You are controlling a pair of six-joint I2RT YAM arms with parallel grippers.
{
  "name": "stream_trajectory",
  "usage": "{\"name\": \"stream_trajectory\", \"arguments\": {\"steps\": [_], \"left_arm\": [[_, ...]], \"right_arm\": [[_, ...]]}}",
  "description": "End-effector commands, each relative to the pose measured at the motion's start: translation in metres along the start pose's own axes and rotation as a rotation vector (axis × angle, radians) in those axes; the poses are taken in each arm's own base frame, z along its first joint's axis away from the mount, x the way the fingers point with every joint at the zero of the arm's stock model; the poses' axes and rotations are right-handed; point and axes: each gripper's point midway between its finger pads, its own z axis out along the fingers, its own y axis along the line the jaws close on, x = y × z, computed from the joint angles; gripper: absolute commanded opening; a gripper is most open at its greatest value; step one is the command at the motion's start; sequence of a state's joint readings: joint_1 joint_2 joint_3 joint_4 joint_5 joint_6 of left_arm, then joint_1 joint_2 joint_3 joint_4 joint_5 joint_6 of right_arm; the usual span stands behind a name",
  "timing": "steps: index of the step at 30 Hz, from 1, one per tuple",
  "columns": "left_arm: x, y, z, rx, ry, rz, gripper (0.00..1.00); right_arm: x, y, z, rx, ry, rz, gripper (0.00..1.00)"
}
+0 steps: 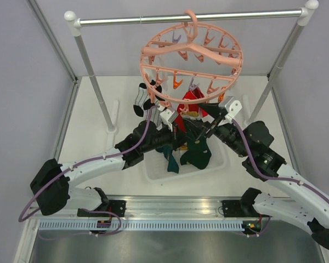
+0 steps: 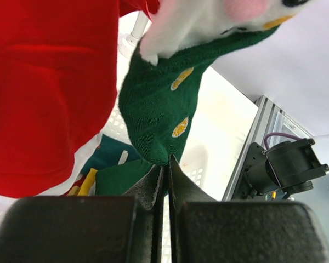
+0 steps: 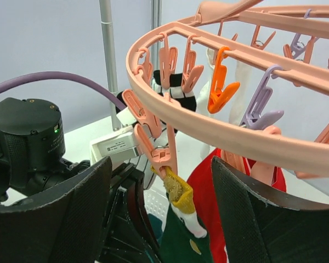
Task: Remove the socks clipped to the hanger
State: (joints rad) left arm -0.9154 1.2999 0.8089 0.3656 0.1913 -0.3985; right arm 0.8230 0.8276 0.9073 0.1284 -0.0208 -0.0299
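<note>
Overhead, hooked on the silver rail (image 1: 153,20): the hanger (image 1: 193,51), a salmon-pink plastic ring with a centre bar and small dangling pegs, mostly pink, a few orange and purple pegs (image 3: 257,109) among them.

Clipped along its near rim: a black-and-white striped sock (image 1: 141,104), a red sock (image 1: 189,98), and a dark green sock (image 3: 181,241) held by its yellow cuff. All soft knit. In the right wrist view, the green sock is cut off by the bottom edge and the red one half hidden behind it.

Around that green sock, the right gripper (image 3: 162,170), its textured black fingers (image 3: 66,213) spread wide, fabric hanging in the gap between them.

Below, the left gripper (image 2: 165,170), jaws pressed together, tips right at the green toe; impossible to tell whether any fabric sits nipped between them. Above the toe, yellow oval spots, then fuzzy white fabric with a pink patch, cropped by the frame's top edge.

Underneath, the white perforated tray (image 1: 152,172) on the table, more teal and green fabric lying in it, partly masked by both arms.
</note>
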Motion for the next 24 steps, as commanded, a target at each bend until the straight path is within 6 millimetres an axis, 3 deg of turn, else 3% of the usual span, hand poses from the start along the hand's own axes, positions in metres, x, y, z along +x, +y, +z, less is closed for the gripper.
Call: {"name": "stream_trajectory", "arguments": {"steps": [1,24], "left_arm": [[-0.020,-0.009,0.004,0.016,-0.035,0.049,0.02],[-0.014,-0.023,0.011,0.038,-0.011,0.061,0.02]], "right_arm": [[-0.030,-0.003,0.006,0.013,-0.077,-0.036,0.77],[-0.030,-0.004,0.027,0.025,-0.075,-0.030,0.76]]}}
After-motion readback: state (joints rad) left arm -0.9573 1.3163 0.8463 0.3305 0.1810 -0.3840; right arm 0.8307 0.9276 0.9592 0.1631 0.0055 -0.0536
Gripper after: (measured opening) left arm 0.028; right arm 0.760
